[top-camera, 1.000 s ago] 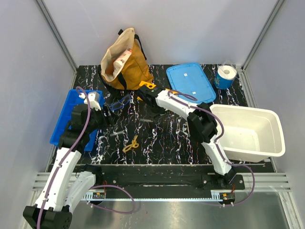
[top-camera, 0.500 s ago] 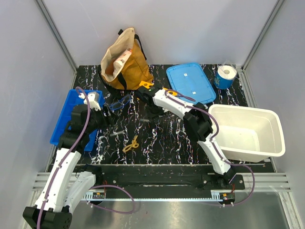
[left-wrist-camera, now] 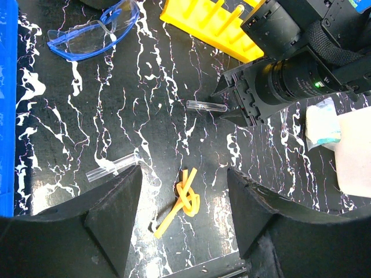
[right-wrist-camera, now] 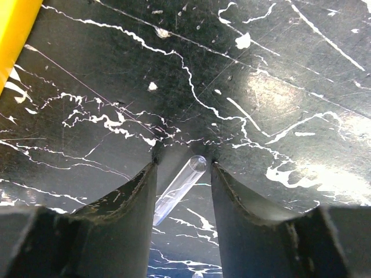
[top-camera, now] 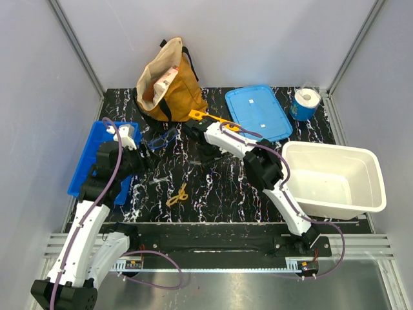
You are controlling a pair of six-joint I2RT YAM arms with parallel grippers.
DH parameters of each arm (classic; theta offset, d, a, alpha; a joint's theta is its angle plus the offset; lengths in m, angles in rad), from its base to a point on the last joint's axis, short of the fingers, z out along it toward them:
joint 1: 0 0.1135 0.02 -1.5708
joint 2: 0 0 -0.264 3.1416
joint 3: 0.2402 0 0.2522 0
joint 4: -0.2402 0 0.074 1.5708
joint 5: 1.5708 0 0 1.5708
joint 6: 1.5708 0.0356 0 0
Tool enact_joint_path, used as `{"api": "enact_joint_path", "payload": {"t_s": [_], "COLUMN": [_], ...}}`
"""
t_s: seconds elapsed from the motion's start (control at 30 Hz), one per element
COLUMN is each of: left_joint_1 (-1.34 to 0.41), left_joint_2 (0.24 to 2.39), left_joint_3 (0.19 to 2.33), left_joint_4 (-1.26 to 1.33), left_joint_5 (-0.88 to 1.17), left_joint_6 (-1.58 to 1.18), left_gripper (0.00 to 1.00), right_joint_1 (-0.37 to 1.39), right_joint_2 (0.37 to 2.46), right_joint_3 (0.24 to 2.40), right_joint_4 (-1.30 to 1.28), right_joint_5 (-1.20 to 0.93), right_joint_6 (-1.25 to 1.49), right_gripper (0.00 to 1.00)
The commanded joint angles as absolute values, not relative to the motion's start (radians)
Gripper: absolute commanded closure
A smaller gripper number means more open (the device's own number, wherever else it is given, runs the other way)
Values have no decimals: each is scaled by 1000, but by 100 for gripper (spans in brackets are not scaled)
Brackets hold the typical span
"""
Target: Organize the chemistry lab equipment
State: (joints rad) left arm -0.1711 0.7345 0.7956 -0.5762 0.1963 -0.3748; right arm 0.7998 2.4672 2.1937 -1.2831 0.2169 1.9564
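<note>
Top view, right gripper (top-camera: 199, 154): low over the table, just in front of the yellow rack (top-camera: 208, 117).
Top view, left gripper (top-camera: 146, 160): well left of the rack, near the goggles (top-camera: 162, 138).
Left wrist view, left gripper: fingers spread and empty. The yellow loop (left-wrist-camera: 184, 200) and a 2nd tube (left-wrist-camera: 113, 167) lie farther from the rack.
Right wrist view, tube (right-wrist-camera: 178, 188): flat between the 2 parted fingers, not yet gripped, with the rack corner at upper left.
Procedure: seat the fingers low, centre them mid-tube and close gently. The round tube may roll or slip out.

Two loose clear tubes (left-wrist-camera: 207, 106), one pair of goggles (left-wrist-camera: 95, 32), one yellow looped piece (left-wrist-camera: 185, 200), one yellow rack (left-wrist-camera: 211, 26), one bag (top-camera: 169, 81), one paper roll (top-camera: 304, 102), one tub (top-camera: 342, 208), one lid (top-camera: 258, 111), one tray (top-camera: 84, 165)
</note>
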Motion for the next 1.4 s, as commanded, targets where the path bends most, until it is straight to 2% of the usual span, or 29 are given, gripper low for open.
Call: {"api": "enact_joint_path", "payload": {"t_s": [0.0,0.23,0.4,0.53,0.67,0.73,0.83,1.13,1.37], "left_joint_1": [-175,-175,-176,-173,-173,-175,-173,-175,-173], "left_joint_2": [730,733,747,767,791,814,831,766,687], "left_joint_3": [811,808,808,816,796,798,818,779,767], "left_joint_4": [-543,-543,-543,-545,-526,-528,-541,-549,-555], "left_joint_5": [175,172,193,230,333,377,402,308,221], "left_joint_6": [-385,-387,-388,-397,-417,-422,-420,-350,-360], "left_gripper": [35,36,36,35,35,35,35,34,34], "right_joint_1": [796,795,796,796,795,793,787,765,721], "right_joint_2": [2493,2484,2427,2283,2016,1881,1725,1657,1758], "right_joint_3": [2232,2253,2243,2079,1699,1494,1257,1170,1249], "right_joint_4": [-1364,-1390,-1307,-1107,-541,-183,160,518,656], "right_joint_5": [268,359,446,489,437,341,276,215,155], "right_joint_6": [1967,1908,1715,1507,1184,967,697,143,6], "right_gripper": [55,74,84,92,90,90,88,88,86]}}
